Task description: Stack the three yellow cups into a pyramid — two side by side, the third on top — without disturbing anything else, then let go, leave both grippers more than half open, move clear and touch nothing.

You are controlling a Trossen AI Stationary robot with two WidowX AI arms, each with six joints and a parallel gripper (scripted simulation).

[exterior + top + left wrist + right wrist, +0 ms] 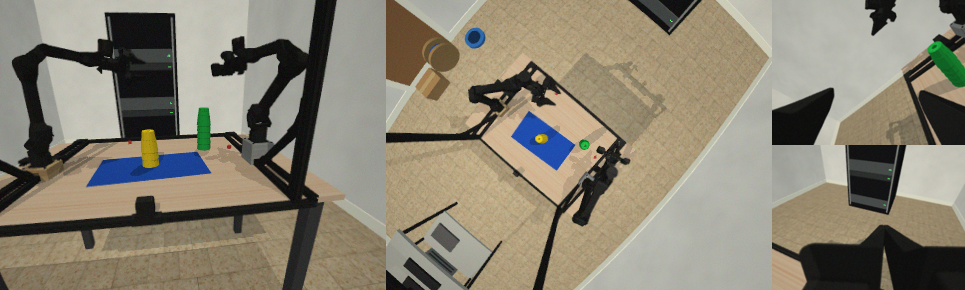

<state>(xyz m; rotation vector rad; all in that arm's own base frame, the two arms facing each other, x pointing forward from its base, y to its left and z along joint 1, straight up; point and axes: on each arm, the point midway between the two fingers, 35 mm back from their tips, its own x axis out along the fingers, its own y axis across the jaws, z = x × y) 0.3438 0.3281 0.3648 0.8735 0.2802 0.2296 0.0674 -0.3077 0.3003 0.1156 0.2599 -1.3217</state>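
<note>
The yellow cups (149,148) stand nested in one upside-down stack on the blue mat (165,167); from above the stack (541,138) sits near the mat's middle. My left gripper (131,62) (546,97) is open and empty, high above the table's far left corner; its wide-apart fingers frame the left wrist view. My right gripper (218,69) (602,150) is shut on nothing, high above the far right side; its fingertips touch in the right wrist view (884,228). It also shows in the left wrist view (880,19).
A green cup stack (203,129) stands just off the mat's far right corner (584,144) and shows in the left wrist view (947,63). Two red markers (229,146) (130,142) lie at the far edge. A black frame post (310,100) stands front right; a server rack (145,75) stands behind.
</note>
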